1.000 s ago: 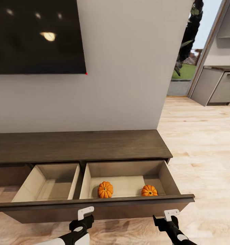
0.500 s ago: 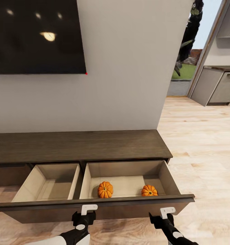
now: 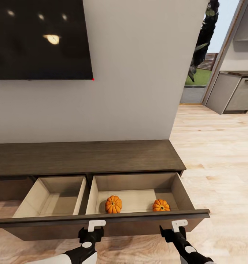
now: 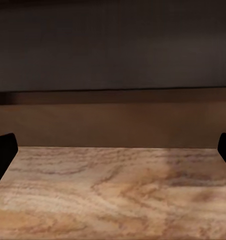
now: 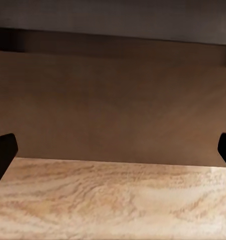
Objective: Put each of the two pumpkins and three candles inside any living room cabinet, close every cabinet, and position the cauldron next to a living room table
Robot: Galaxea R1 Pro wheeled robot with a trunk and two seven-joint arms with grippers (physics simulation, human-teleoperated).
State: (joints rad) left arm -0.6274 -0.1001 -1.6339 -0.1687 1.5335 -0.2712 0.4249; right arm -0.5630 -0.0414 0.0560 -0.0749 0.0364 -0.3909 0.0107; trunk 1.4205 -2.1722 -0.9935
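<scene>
1. Long, low dark-brown cabinet [image 3: 83, 157] against the pale wall, below a dark screen [image 3: 39, 38]; drawer [image 3: 102, 224] pulled out, two beige compartments showing.
2. Two pumpkins inside the right-hand compartment: larger pumpkin [image 3: 113, 204] near its left wall, smaller pumpkin [image 3: 161, 205] toward its right, well apart.
3. Left tool [image 3: 96, 223] at the drawer front, fingers wide apart in the left wrist view.
4. Right tool [image 3: 179, 224] at the same front, fingers likewise spread, gripping nothing.
</scene>
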